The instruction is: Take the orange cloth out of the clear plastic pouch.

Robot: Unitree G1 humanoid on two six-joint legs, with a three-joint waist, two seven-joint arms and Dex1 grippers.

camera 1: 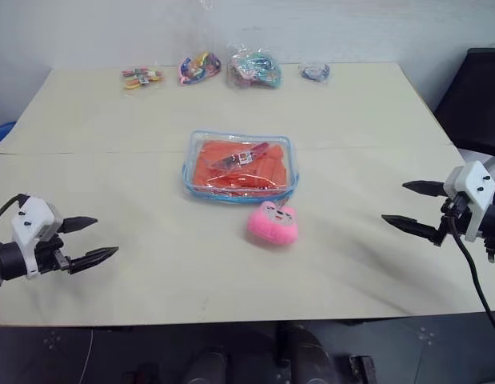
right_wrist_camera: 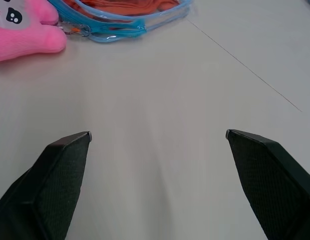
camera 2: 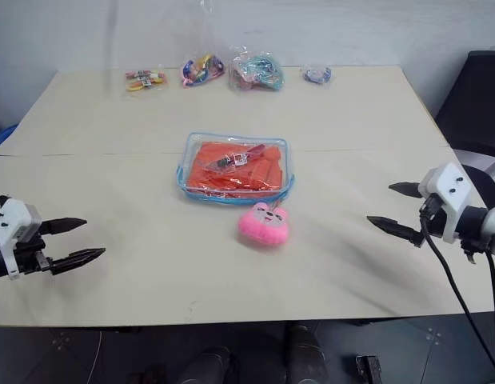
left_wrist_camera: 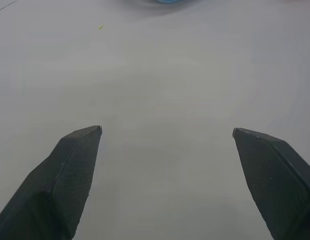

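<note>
In clear pouch (camera 1: 240,166), bunched orange cloth (camera 1: 241,164)

We see a pale desk (camera 1: 111,120) with a seam across it. At centre frame lies the clear plastic pouch (camera 1: 240,166) holding the orange cloth (camera 1: 231,170), a pink plush toy (camera 1: 273,224) just below it. Four small bags of colourful items (camera 1: 230,70) line the top edge.
</note>
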